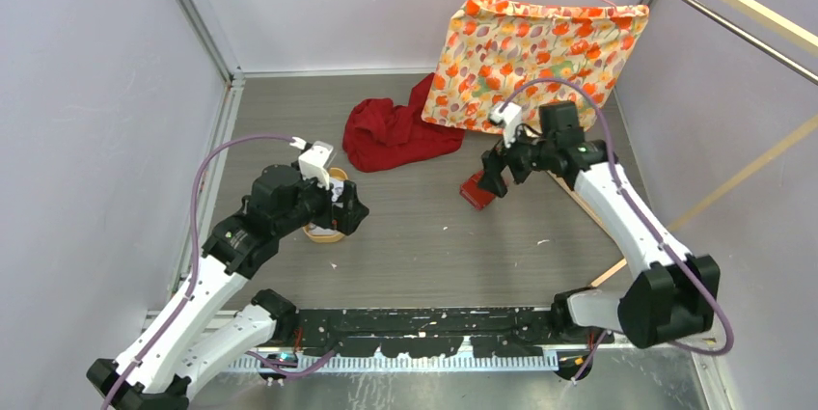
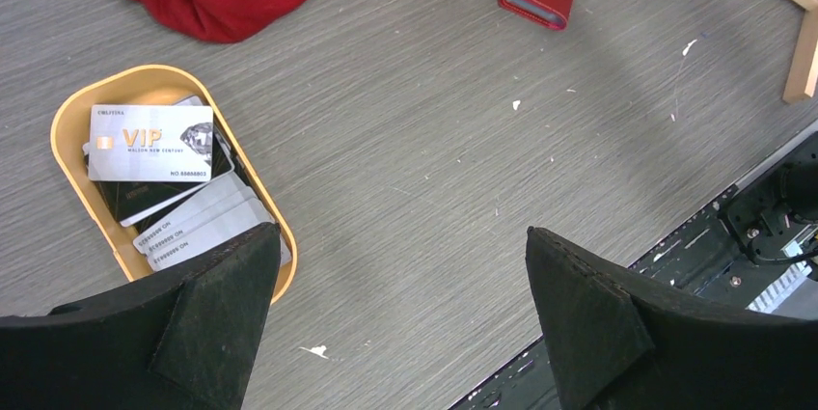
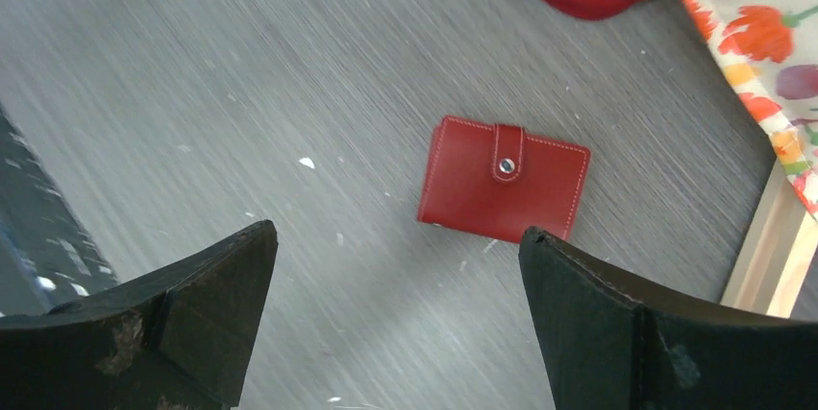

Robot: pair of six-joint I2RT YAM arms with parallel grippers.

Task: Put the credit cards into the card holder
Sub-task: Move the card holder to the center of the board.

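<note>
Fingers (image 2: pixel 222 304) of the left gripper (image 2: pixel 403 285) are spread wide and empty above the tan oval tray (image 2: pixel 68 121) holding the credit cards (image 2: pixel 149 143). The right gripper (image 3: pixel 397 285), equally spread, hangs over the snapped-shut red card holder (image 3: pixel 502 178), well apart from the tray. The thin stacked cards could slip or lift together.

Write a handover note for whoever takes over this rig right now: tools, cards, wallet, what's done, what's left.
Left tool: open, empty, by the tan tray.
Right tool: open, empty, over the card holder.
Credit cards: stacked in the tray.
Card holder: flat on the table, snapped shut.
Done: no card loaded.
Left: unsnap holder, load cards.
</note>
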